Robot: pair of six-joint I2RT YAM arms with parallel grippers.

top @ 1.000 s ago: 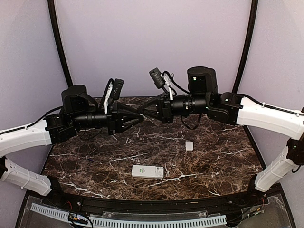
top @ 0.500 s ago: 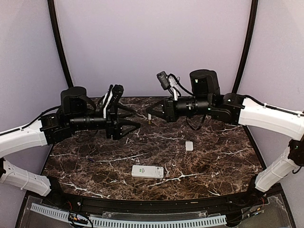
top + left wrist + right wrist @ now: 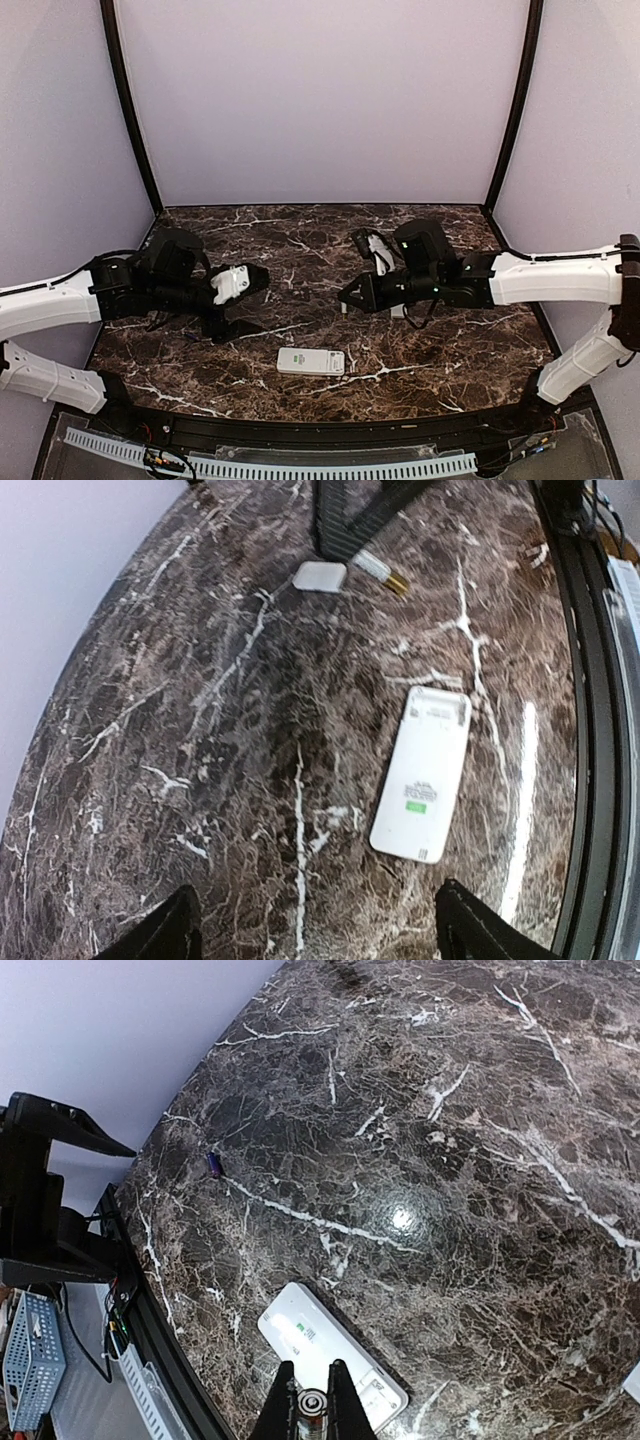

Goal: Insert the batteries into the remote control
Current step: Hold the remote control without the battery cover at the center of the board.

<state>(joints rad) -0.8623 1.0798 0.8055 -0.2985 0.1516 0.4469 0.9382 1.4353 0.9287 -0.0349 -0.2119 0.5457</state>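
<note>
The white remote control (image 3: 311, 361) lies back up near the table's front edge, with a green label and a recessed bay at one end. It also shows in the left wrist view (image 3: 422, 774) and the right wrist view (image 3: 330, 1355). My right gripper (image 3: 345, 299) is shut on a battery (image 3: 313, 1406) and holds it above the remote's near end. The battery also shows in the left wrist view (image 3: 381, 573). My left gripper (image 3: 248, 301) is open and empty, well above the table left of the remote, its fingertips (image 3: 170, 932) wide apart.
A small white cover piece (image 3: 320, 576) lies on the dark marble table (image 3: 450, 370), right of centre. A small purple object (image 3: 213, 1164) lies near the left arm. A black rail (image 3: 300, 430) runs along the front edge.
Both arms have drawn apart from their meeting point high at the centre and dropped toward the table. The right gripper carries the battery down toward the remote.
</note>
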